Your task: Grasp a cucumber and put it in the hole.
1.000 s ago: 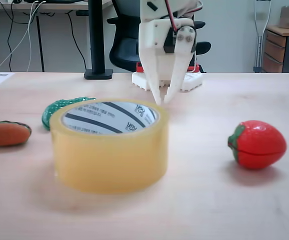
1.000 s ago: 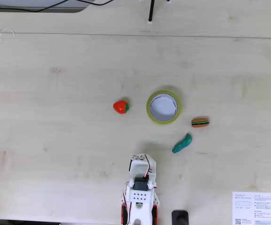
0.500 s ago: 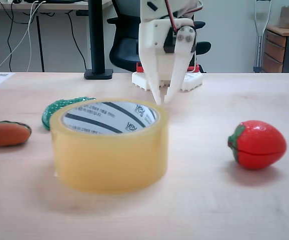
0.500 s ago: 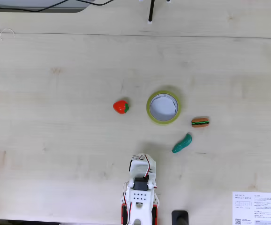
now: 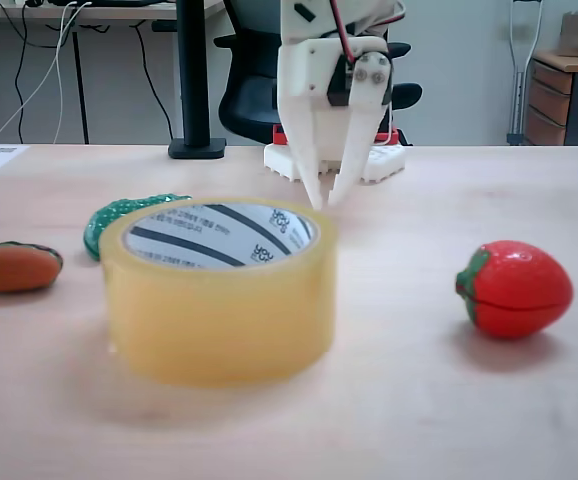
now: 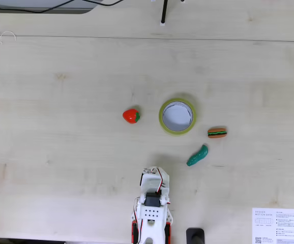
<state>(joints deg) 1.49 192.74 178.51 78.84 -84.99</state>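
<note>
Nothing changed in last second: my hand (image 5: pixel 323 203) still parked near base, fingertips nearly closed, empty; cucumber (image 6: pixel 197 155) ungrasped, hole (image 6: pixel 177 116) empty.

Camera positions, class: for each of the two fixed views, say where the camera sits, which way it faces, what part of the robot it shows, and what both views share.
Low fixed view: sits near table height, facing the arm's base across the tape roll; shows the gripper pointing down.
High fixed view: looks straight down on the table; shows the arm at the bottom edge, gripper towards the roll.
Shared: roll, cucumber, strawberry, orange-red toy.
</note>
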